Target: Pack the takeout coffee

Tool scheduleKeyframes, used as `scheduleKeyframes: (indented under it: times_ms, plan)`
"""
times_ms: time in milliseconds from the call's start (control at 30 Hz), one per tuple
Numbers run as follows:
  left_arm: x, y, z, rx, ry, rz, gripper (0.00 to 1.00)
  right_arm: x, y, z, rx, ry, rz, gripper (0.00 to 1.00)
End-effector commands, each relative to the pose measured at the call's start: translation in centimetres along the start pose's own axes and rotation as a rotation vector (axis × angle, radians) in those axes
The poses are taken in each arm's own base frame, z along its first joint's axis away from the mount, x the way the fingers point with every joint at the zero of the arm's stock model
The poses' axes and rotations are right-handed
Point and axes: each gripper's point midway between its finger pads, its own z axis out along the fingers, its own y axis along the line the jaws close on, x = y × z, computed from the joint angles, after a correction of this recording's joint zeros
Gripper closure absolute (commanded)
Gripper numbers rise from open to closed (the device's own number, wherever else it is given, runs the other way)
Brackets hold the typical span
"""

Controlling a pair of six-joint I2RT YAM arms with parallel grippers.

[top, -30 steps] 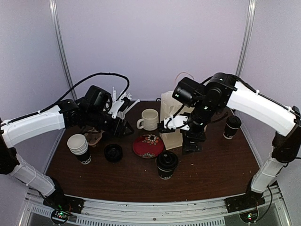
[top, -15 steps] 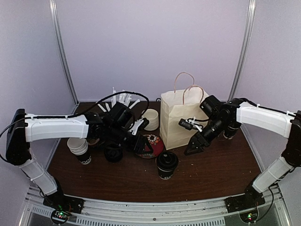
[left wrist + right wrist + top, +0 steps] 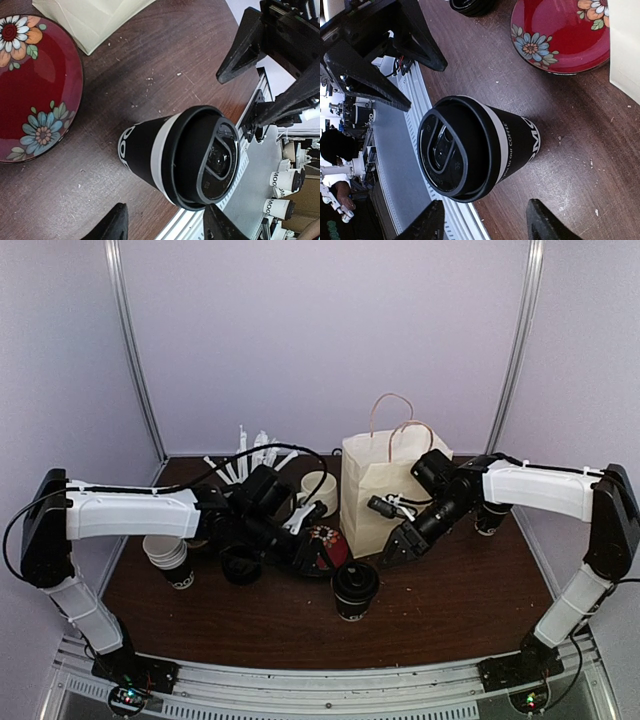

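One takeout coffee cup (image 3: 355, 590), black with a black lid and white lettering, stands upright near the table's front centre. It fills the left wrist view (image 3: 175, 155) and the right wrist view (image 3: 480, 145). My left gripper (image 3: 320, 555) hovers just to its left and behind, open (image 3: 165, 227), with the cup ahead of its fingertips. My right gripper (image 3: 395, 544) hovers to its right and behind, also open (image 3: 487, 225), and holds nothing. A second takeout coffee cup (image 3: 490, 515) stands at the right, partly hidden behind my right arm.
A cream paper bag (image 3: 385, 490) with handles stands upright behind the cup. A red flowered plate (image 3: 322, 537), a cream mug (image 3: 320, 488), a loose black lid (image 3: 240, 565), stacked white cups (image 3: 168, 555) and a cup of straws (image 3: 250, 455) crowd the left half of the brown table (image 3: 450, 590).
My right arm came down from over the bag and turned its wrist toward the front cup, its jaws narrowing. My left gripper slid right across the plate toward the same cup.
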Motion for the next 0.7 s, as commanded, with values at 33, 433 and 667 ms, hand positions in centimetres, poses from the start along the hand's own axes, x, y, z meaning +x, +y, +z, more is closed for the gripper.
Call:
scheduleKeyframes:
  times_ms: [33, 433, 667]
  plan:
    - [-1.3, -1.6, 0.4, 0.061, -0.027, 0.023, 0.48, -1.3, 1.0, 0.3, -0.035, -0.010, -0.024, 0.45]
    - [-0.7, -0.3, 1.6, 0.029, 0.004, 0.024, 0.48, -1.4, 0.9, 2.0, -0.034, 0.043, -0.018, 0.45]
    - [-0.2, 1.0, 2.0, -0.019, 0.025, 0.002, 0.49, -1.3, 0.5, 3.0, -0.021, 0.079, -0.012, 0.46]
